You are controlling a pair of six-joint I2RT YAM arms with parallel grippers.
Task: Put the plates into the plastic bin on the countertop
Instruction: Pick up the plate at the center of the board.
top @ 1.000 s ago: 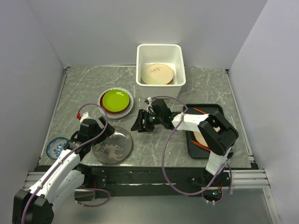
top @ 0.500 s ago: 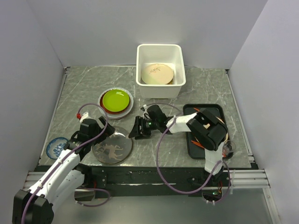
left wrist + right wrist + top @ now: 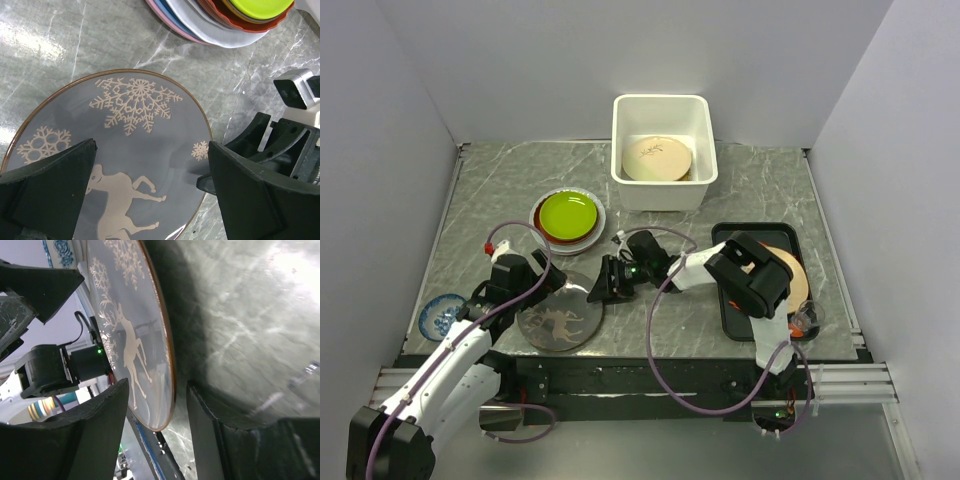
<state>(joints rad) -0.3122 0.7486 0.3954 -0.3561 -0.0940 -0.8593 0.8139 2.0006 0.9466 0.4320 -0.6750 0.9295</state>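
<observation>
I'm straddling the right rim of the grey plate [image 3: 135, 100] with my right pincer [image 3: 157, 390] apart, ready to clamp; my left pincer [image 3: 151, 150] is hovering wide apart.

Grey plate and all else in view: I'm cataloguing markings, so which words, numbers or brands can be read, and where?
None can be read.
The grey plate bears only snowflakes and a deer, no lettering.
The cream plate in the plastic bin shows only a small drawing.
</observation>
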